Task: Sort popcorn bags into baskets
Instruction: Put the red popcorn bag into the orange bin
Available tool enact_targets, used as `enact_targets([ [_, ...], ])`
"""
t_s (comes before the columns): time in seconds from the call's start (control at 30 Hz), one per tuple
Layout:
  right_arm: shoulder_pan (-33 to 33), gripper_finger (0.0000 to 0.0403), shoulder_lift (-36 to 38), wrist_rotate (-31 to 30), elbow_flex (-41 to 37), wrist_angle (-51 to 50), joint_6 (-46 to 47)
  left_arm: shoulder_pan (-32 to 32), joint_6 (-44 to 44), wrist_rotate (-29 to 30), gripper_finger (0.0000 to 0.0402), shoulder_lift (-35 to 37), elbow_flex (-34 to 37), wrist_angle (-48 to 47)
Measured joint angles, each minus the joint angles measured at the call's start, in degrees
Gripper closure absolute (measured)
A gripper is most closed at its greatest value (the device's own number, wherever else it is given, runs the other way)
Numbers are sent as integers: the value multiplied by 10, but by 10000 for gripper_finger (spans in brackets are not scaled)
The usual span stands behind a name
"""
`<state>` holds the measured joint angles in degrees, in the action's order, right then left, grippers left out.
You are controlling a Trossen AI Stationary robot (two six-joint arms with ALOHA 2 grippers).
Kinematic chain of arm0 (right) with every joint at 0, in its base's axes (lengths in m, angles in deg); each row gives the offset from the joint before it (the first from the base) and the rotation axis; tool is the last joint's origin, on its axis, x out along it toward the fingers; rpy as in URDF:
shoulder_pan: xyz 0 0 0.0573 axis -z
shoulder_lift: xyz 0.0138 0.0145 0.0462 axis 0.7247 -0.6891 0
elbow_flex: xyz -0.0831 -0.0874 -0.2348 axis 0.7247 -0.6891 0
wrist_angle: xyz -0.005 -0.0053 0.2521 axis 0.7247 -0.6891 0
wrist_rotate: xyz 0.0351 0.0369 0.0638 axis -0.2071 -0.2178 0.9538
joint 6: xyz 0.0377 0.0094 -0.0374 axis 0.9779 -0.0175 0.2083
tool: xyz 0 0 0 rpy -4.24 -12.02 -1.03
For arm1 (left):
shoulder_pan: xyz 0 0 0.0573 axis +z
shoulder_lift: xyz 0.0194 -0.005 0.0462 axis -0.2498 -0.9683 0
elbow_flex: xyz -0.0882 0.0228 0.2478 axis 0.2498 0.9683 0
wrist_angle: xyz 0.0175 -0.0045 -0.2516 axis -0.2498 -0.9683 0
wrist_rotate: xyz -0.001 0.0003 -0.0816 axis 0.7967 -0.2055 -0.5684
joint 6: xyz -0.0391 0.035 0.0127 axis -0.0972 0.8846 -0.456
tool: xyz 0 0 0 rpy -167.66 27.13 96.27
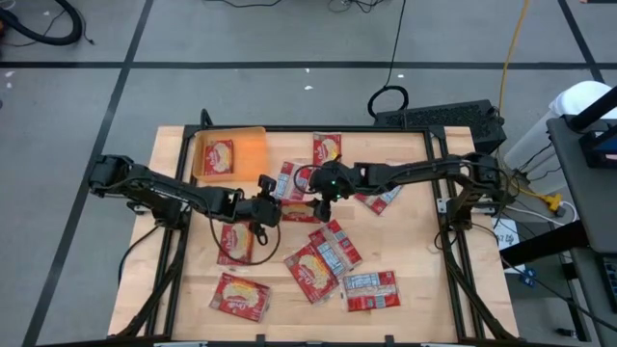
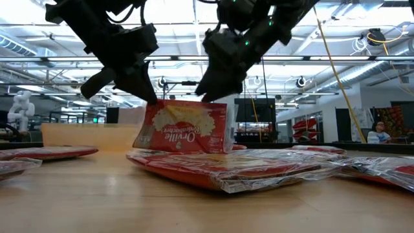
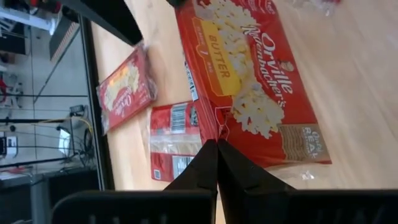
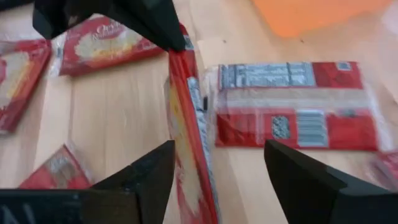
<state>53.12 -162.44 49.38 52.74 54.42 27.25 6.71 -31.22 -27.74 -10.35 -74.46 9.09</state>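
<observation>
**Item: one popcorn bag, held on edge mid-surface**

I log the left hand (image 1: 258,208) pinching the upright bag (image 2: 184,127) by one end; right hand (image 1: 323,200) spread astride its top edge. Orange basket (image 1: 253,145) lies beyond, nearer my left arm.

Several red popcorn bags (image 1: 239,295) are lying flat on the wooden tabletop (image 1: 405,251), scattered across its middle and near edge, while an orange basket (image 1: 248,146) is sitting at its far left corner.
</observation>
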Motion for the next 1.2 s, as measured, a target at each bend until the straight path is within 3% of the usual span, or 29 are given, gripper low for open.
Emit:
enact_targets([
  [0.23, -4, 191, -51, 15, -1, 42, -56, 2, 4, 0, 401, 0, 0, 5],
  [0.43, 1, 294, -51, 13, -2, 39, -69, 4, 1, 21, 395, 0, 0, 44],
  [0.6, 7, 387, -28, 8, -1, 0, -71, 7, -90, 135, 347, 6, 0, 58],
  [0.73, 15, 384, 5, -6, -2, -93, -63, 10, -191, 202, 291, 54, 0, 13],
  [0.83, 15, 379, 36, -38, -2, -115, -48, 15, -266, 180, 256, 114, 0, -24],
  [1.0, 4, 394, 85, -50, -24, -76, -22, 26, -323, 80, 226, 205, 39, -1],
  [1.1, -8, 396, 123, -75, -56, -25, -13, 21, -320, 46, 224, 259, 113, 117],
  [1.2, -20, 392, 156, -100, -114, 103, -10, 18, -311, -3, 231, 287, 207, 310],
])
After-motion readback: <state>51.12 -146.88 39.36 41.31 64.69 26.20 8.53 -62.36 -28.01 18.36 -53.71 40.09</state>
